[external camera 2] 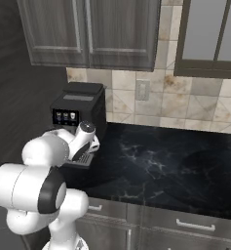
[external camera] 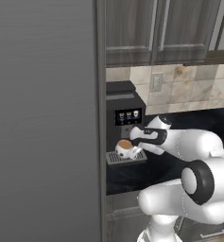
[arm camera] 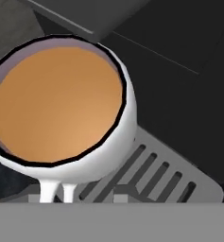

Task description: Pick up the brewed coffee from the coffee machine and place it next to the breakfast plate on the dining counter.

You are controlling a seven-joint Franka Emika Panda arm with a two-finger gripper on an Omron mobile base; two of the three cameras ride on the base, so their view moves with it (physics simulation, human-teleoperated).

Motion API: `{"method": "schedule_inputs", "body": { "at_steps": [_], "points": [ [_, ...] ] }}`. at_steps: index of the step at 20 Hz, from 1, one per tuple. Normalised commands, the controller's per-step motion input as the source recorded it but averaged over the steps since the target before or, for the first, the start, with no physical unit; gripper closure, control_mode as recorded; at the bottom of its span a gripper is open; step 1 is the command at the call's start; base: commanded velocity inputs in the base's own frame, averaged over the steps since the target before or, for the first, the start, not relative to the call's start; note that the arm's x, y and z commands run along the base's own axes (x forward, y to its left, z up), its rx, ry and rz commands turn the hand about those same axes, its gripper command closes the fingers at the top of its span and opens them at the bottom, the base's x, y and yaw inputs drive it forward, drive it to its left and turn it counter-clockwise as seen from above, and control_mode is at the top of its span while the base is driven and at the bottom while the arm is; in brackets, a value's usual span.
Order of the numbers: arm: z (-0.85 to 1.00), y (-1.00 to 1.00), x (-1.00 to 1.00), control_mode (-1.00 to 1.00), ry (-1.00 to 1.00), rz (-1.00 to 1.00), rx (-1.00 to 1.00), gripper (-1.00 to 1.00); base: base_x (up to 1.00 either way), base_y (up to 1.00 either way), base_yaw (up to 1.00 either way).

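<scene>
The brewed coffee, a white mug [external camera: 124,148] of light brown liquid, stands over the silver grated drip tray [external camera: 126,159] of the black coffee machine [external camera: 123,106]. In the hand view the mug [arm camera: 66,113] looms very close, its handle [arm camera: 56,191] pointing down toward the hand, and the drip tray [arm camera: 165,175] lies beneath it. My gripper [external camera: 135,144] reaches in from the right, right at the mug's handle side. Its fingertips are hidden, so I cannot tell whether they hold the handle. From the right base view my arm covers the mug, and the coffee machine [external camera 2: 80,105] is behind the hand [external camera 2: 85,139].
A tall grey panel [external camera: 42,118] stands directly left of the machine. Dark wall cabinets [external camera 2: 92,31] hang above it. The black marble-veined counter [external camera 2: 170,166] stretches to the right, with a tiled backsplash and an outlet [external camera 2: 142,90] behind.
</scene>
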Motion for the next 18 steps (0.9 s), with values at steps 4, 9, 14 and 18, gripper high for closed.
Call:
{"method": "schedule_inputs", "body": {
  "at_steps": [4, 9, 14, 18],
  "points": [
    [0.01, 0.00, -0.23, -1.00, -0.02, 0.06, 0.00, 1.00, 0.00, 0.00, 0.00],
    [0.04, 0.00, -0.37, -1.00, -0.02, 0.05, 0.00, 1.00, 0.00, 0.00, 0.00],
    [0.12, 0.00, -0.47, -1.00, -0.04, 0.03, 0.00, 1.00, 0.00, 0.00, 0.00],
    [0.21, 0.00, -0.51, -1.00, -0.12, 0.03, 0.00, 1.00, 0.00, 0.00, 0.00]
  ]
}}
